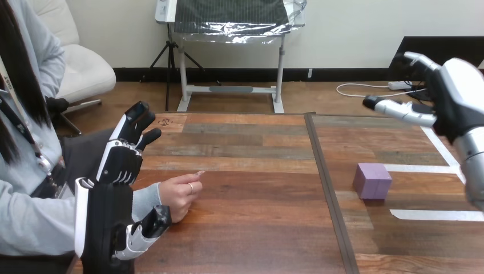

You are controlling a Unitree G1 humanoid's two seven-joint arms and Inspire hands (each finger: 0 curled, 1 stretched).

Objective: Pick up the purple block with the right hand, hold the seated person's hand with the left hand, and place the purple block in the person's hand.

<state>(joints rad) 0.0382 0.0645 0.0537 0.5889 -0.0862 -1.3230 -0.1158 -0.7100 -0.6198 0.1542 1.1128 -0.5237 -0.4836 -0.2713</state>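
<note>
purple block (372, 181), one only, sits alone on the wooden tabletop (257, 188), right of the dark seam.
two robot hands and one person's hand (178, 197) are counted. the right hand (442, 94) hangs raised above and behind the block, well apart from it, fingers stretched out toward the view's left and grasping nothing. the left hand (117, 165) stands upright at the view's left, far across the tabletop from the block, fingers straight and pointing up, released. its thumb (149, 225) reaches in low, just beside the underside of the person's hand near the wrist; whether they touch i cannot tell. the person's hand rests on the tabletop, loosely curled with one finger pointing right, holding nothing.
</note>
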